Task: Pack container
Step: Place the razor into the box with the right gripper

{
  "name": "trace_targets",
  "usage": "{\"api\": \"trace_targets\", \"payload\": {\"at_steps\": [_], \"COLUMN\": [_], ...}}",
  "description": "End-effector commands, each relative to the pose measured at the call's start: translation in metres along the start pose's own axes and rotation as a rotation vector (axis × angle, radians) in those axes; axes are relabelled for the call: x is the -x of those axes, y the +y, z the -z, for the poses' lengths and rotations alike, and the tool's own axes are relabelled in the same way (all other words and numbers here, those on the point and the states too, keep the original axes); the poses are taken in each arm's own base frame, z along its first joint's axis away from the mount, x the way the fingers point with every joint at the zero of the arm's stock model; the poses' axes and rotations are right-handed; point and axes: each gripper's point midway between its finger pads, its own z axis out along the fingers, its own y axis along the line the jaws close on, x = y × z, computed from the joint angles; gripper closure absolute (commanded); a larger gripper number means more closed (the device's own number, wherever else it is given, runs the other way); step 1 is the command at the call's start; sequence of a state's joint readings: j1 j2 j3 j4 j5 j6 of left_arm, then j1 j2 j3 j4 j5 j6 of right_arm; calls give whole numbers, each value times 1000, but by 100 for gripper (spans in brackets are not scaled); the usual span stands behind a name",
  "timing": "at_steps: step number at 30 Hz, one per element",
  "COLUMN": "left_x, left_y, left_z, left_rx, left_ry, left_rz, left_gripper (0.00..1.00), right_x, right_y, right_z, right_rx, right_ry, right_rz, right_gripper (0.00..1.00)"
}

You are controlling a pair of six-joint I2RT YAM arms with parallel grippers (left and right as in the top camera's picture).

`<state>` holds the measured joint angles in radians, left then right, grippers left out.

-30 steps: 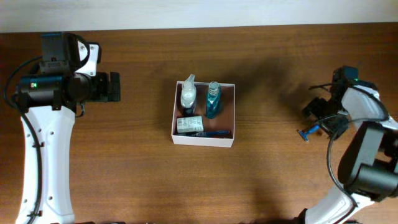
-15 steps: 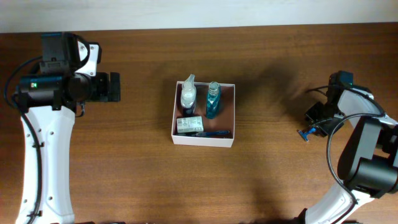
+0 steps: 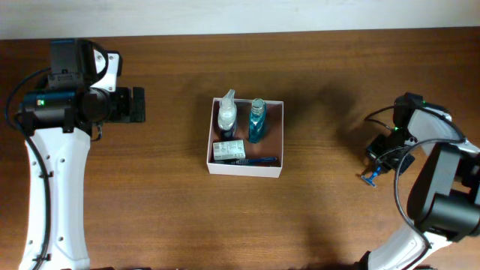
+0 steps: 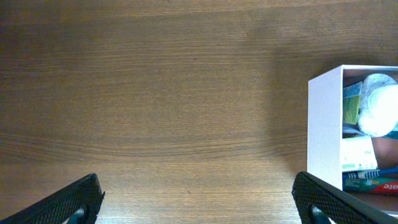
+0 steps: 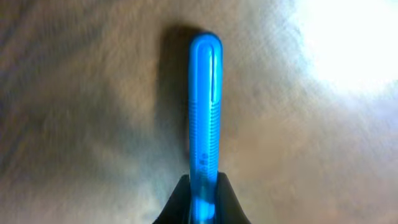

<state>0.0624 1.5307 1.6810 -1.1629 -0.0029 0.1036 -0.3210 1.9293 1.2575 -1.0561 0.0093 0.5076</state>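
Blue plastic fills the right wrist view: the right gripper (image 5: 203,198) is clamped partway along a razor (image 5: 204,106), whose handle juts straight ahead, low over the wood. Gripping it partway along probably leaves the rest free to be laid flat in the box without the fingers meeting a wall. I cannot tell whether it is clear of the desk (image 3: 315,217).

The container (image 3: 244,168) sits mid-desk, well apart from that arm, already holding a white spray bottle (image 3: 226,112), a blue bottle (image 3: 256,120), a small carton (image 3: 227,150) and a toothbrush (image 3: 259,160). Its right side looks barest.

The left gripper (image 3: 139,105) hangs spread apart at the far left, likely parked out of the way.

The desk is dark brown woodgrain with a bright glare patch near the razor. A pale strip runs beyond its far edge.
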Motion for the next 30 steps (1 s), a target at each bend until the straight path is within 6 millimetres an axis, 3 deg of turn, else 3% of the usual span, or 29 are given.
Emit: {"api": "trace_targets", "payload": {"at_steps": [1,3,5,6,7,8,11,13,17,23,24,25,26,27,30], "left_x": [2,2,2,2,2,2,2,2,2,2,2,2,2,2,2], "left_y": [1,1,1,1,1,1,1,1,1,1,1,1,1,1,1], "left_z": [1,1,1,1,1,1,1,1,1,1,1,1,1,1,1], "left_rx": [-5,-5,-5,-5,-5,-5,-5,-5,-5,-5,-5,-5,-5,-5,-5], "left_ry": [-4,-4,-4,-4,-4,-4,-4,-4,-4,-5,-5,-4,-4,-4,-4], "left_rz": [17,17,17,17,17,17,17,17,17,17,17,17,17,17,17], "left_gripper": [0,0,0,0,0,0,0,0,0,0,0,0,0,0,0], "right_x": [-7,-41,-71,-97,-114,-144,-214,-238,-251,-244,-244,-243,-243,-243,-245], "right_y": [33,83,110,128,138,151,178,197,218,236,239,241,244,246,250], "right_z": [61,109,135,150,156,160,153,148,140,121,121,123,128,135,184], "right_rx": [121,276,328,347,355,360,340,259,165,111,115,116,125,139,240], "right_ry": [-157,-254,-317,-365,-386,-411,-439,-542,-651,-670,-681,-697,-714,-736,-815], "right_rz": [150,452,636,791,885,1058,1499,1754,2113,2260,2257,2248,2226,2186,1967], "right_gripper": [96,96,96,96,96,96,96,96,96,93,71,62,42,1,1]}}
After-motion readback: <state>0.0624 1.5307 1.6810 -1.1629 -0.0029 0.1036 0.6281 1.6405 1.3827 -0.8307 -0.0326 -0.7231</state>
